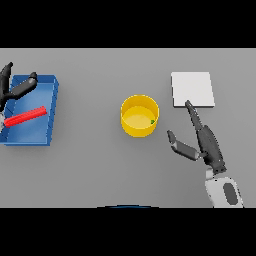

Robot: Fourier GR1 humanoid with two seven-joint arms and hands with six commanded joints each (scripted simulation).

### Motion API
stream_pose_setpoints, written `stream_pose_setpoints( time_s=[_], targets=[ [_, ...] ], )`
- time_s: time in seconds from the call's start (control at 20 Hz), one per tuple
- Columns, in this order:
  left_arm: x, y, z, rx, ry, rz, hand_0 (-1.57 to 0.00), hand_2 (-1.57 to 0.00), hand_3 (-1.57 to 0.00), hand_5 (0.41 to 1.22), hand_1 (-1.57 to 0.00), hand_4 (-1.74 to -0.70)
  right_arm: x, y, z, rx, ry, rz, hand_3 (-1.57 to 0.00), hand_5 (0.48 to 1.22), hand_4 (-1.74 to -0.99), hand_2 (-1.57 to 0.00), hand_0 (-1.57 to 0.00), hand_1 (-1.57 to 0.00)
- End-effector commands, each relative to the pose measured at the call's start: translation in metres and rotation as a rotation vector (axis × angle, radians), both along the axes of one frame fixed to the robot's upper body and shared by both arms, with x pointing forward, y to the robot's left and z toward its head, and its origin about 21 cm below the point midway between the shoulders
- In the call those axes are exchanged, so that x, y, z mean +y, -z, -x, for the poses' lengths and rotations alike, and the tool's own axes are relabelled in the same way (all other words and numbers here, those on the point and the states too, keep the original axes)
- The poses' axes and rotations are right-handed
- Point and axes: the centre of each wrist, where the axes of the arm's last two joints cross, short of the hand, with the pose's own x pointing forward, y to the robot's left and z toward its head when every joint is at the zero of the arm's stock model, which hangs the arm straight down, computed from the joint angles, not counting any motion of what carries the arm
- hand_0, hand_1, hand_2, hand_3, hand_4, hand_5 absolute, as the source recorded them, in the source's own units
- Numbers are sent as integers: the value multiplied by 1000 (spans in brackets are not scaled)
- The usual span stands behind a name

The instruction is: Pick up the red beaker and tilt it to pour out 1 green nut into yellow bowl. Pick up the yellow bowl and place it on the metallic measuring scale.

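**Nut in the bowl, beaker lying in the bin, both hands spread**

Nearest the robot, the right hand [209, 146] reaches up from the lower right of the grey table [100, 170]. Its fingers are straight and spread wide from the thumb, holding nothing. The longest fingertip lies on the near edge of the metallic measuring scale [193, 89], a pale square plate, while the thumb points left toward the bowl without reaching it.

At mid-table stands the yellow bowl [139, 115], upright, left of the scale and apart from it. A small green nut [152, 121] sits inside, against the bowl's right inner wall.

On the far left sits a blue bin [31, 131], partly cut off by the view's edge. The red beaker [25, 116] lies on its side within it, slanting from lower left up to the right.

The left hand [19, 87] is over the bin's far left corner, fingers extended and parted, with one dark finger stretched along the far rim. It grips nothing; whether it touches the beaker's left end cannot be told, since that end sits at the picture's margin.
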Motion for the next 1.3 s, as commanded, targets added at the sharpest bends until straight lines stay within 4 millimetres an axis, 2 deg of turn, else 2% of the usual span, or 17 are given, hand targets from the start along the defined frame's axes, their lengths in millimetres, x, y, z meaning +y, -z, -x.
stream_pose_setpoints(
  time_s=[0.0, 0.15, 0.25, 0.45, 0.55, 0.8, 0.85, 1.1, 1.25],
  targets=[
    [-1, -1, -1, 0, -4, 2, -20, -16, -15, 693, -16, -779, 1, -6, -10, 1, -19, 44, 1, 709, -1202, 1, 1, 1],
    [0, 1, -1, 12, -7, 6, -10, -8, -7, 707, -8, -790, 3, -15, -28, 13, -119, 188, 1, 700, -1255, 1, 1, 1],
    [-4, -2, -2, 8, 6, 15, -6, -5, -4, 710, -5, -794, 4, -31, -38, -13, -176, 335, 1, 683, -1278, 1, 1, 1],
    [-4, 0, -1, 9, 9, 6, -2, -1, -1, 712, -1, -793, 19, -41, -55, -60, -322, 613, 1, 668, -1276, 1, 1, 1],
    [-8, -1, -1, 11, 13, 4, -1, 0, 0, 719, 0, -794, 26, -50, -65, -88, -389, 697, 1, 664, -1270, 1, 1, 1],
    [-7, -3, -2, 7, 15, -5, 0, 1, 1, 721, 1, -799, 46, -54, -87, -69, -508, 800, 1, 662, -1274, 1, 1, 1],
    [-7, 1, -1, 14, 16, -11, 1, 1, 1, 720, 1, -799, 47, -55, -92, -68, -532, 829, 1, 670, -1276, 1, 1, 1],
    [-4, -3, -3, 7, 15, -6, 1, 1, 1, 720, 1, -793, 67, -48, -104, -51, -639, 901, 1, 686, -1250, 1, 1, 1],
    [-4, -1, -2, 15, 20, -3, 1, 1, 1, 729, 1, -795, 67, -42, -109, -26, -703, 921, 1, 682, -1243, 1, 1, 1]
  ],
)
